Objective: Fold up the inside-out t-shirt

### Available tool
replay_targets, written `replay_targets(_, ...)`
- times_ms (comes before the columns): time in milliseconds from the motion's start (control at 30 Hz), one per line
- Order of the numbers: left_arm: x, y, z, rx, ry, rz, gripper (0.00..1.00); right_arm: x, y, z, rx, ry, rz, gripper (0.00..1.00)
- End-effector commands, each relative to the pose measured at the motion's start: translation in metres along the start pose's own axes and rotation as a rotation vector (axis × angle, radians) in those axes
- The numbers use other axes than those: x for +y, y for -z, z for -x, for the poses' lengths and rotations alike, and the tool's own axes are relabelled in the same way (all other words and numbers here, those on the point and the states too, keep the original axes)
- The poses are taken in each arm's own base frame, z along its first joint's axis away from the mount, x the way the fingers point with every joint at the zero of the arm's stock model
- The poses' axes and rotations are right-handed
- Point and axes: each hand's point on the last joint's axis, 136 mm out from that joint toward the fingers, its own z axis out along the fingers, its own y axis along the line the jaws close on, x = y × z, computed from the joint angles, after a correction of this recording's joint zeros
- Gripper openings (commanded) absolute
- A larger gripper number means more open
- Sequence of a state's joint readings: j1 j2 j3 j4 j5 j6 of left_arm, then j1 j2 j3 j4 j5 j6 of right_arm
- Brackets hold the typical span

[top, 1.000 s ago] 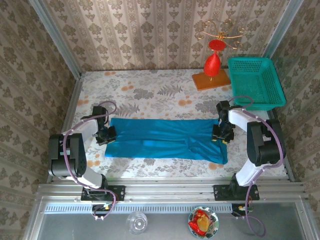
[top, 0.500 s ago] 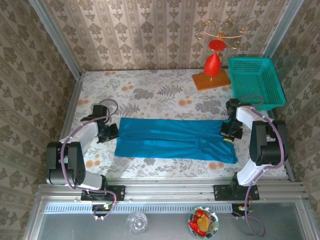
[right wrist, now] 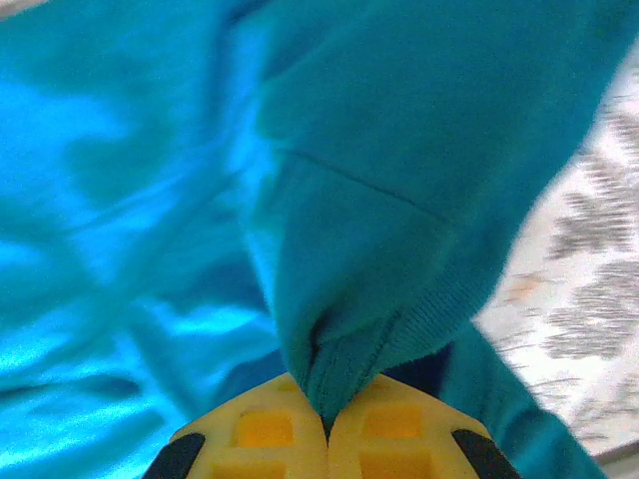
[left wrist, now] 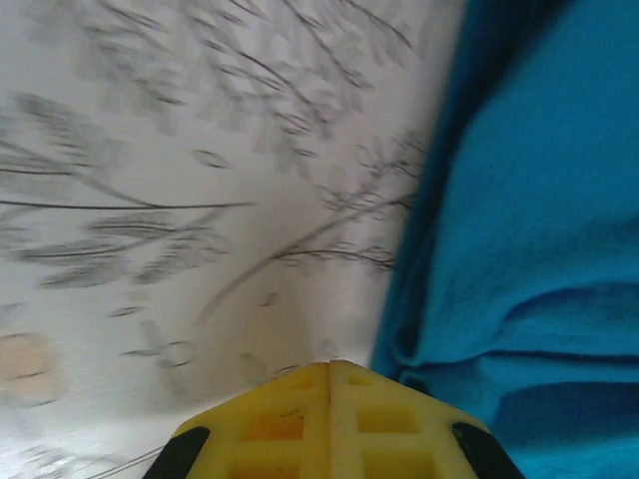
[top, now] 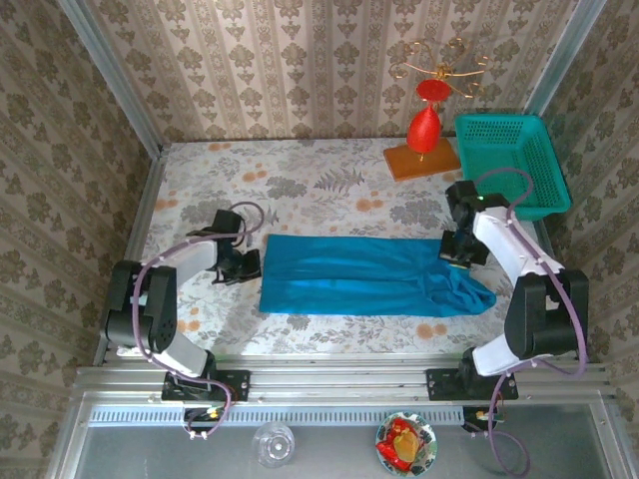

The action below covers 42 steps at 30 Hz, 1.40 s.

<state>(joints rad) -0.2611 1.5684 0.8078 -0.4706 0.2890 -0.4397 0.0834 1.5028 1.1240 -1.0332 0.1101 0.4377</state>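
The inside-out t-shirt (top: pixel 369 274) lies as a long blue band across the middle of the table, its right end bunched up. My left gripper (top: pixel 247 265) sits low at the shirt's left edge. In the left wrist view its yellow fingers (left wrist: pixel 329 365) are shut tip to tip with no cloth between them, and the blue cloth (left wrist: pixel 539 200) lies just beside the right finger. My right gripper (top: pixel 457 251) is over the shirt's right end. It is shut (right wrist: pixel 327 414) on a ribbed fold of the blue cloth (right wrist: pixel 399 150), which rises from between the tips.
A teal mesh basket (top: pixel 509 160) stands at the back right, close behind the right arm. Next to it stands a red ornament (top: pixel 424 125) on a wooden base. A glass (top: pixel 273 442) and a bowl (top: pixel 403 442) sit below the front rail.
The whole shirt has slid to the right. My left gripper moved right along its left edge. My right gripper closed on the right end and drew it up, bunching the cloth there.
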Motion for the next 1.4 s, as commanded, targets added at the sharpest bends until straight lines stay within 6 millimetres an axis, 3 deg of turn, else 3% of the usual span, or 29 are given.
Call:
replay_targets(0, -0.014, -0.005, 0.006, 0.0, 0.009, -0.036, 0.01, 0.05, 0.011, -0.026, 0.1, 0.033, 0.155, 0.0)
replay_targets(300, -0.017, -0.024, -0.006, 0.057, -0.008, -0.067, 0.0, 0.153, 0.027, -0.058, 0.172, 0.185, 0.339, 0.0)
replay_targets(700, -0.03, -0.036, -0.017, 0.08, -0.025, -0.112, 0.0, 0.26, 0.05, -0.081, 0.2, 0.331, 0.469, 0.0)
replay_targets(1100, -0.035, -0.045, -0.023, 0.1, -0.043, -0.111, 0.0, 0.339, 0.065, -0.099, 0.259, 0.402, 0.621, 0.0)
replay_targets(1367, -0.034, -0.038, -0.021, 0.081, -0.054, -0.094, 0.0, 0.366, 0.065, -0.105, 0.304, 0.427, 0.678, 0.0)
